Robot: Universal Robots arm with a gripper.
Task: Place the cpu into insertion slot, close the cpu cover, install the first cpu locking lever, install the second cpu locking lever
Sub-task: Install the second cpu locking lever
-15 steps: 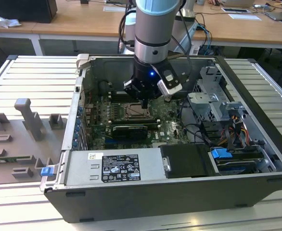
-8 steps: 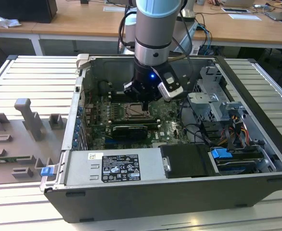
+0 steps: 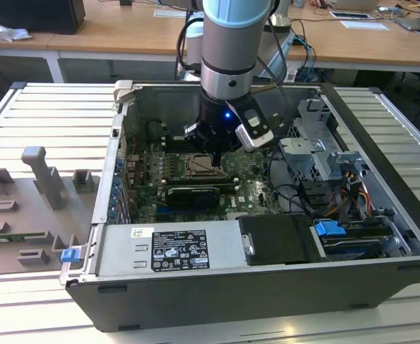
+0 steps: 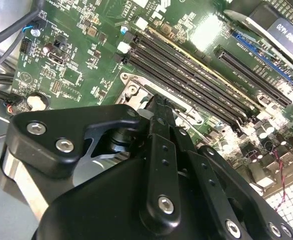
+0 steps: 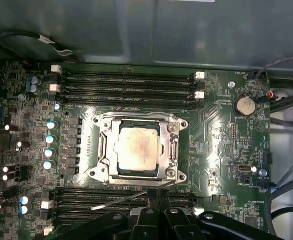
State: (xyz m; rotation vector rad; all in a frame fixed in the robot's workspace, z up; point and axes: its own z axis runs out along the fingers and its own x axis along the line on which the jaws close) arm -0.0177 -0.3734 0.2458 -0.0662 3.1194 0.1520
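Inside the silvery-rimmed insertion slot point(image 5: 139, 150) lies the square cpu point(image 5: 136, 148); gripper point(image 5: 159, 196) fingers pressed together.

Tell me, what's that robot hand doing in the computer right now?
Hand down at the socket's edge, on a thin wire lever. CPU already seated in the insertion slot, CPU cover closed over it. Nothing in the way.

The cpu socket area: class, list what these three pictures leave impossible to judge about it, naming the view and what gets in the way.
- Exterior view: the arm hides part of the insertion slot.
- Second wrist view: the gripper covers most of the cpu cover; whether it touches cannot be told.
- First wrist view: the cpu lies in the slot under the cover; the gripper is cut off by the edge, and whether the lever is latched is unclear.
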